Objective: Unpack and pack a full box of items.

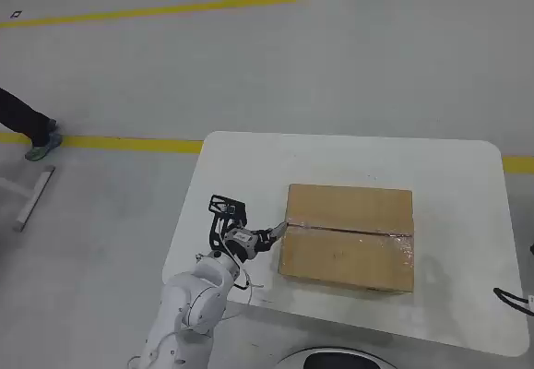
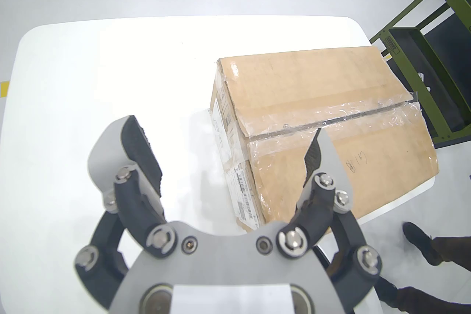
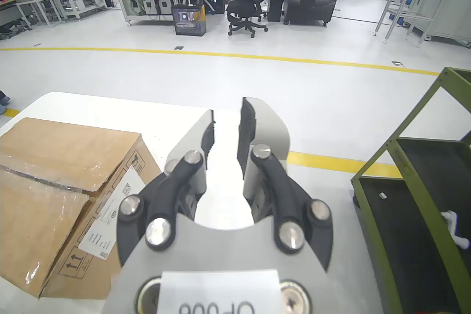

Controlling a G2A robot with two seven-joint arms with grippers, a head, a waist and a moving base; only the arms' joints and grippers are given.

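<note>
A shut cardboard box (image 1: 348,236) lies in the middle of the white table (image 1: 248,166), its top seam covered with wrinkled clear tape (image 2: 331,116). My left gripper (image 1: 253,221) is at the box's left end, open. In the left wrist view (image 2: 226,129) one fingertip (image 2: 319,142) hovers over the box top (image 2: 312,83) close to the seam, and the other stays over bare table beside the box. My right gripper (image 3: 226,126) hangs over the table to the right of the box (image 3: 55,164), its fingers drawn together to a narrow slit with nothing between them.
A green metal cart (image 3: 412,205) with black shelves stands off the table's right side, seen also as the cart (image 2: 427,72) beyond the box. White labels (image 2: 239,183) cover the box's end face. Bare table lies left of and behind the box.
</note>
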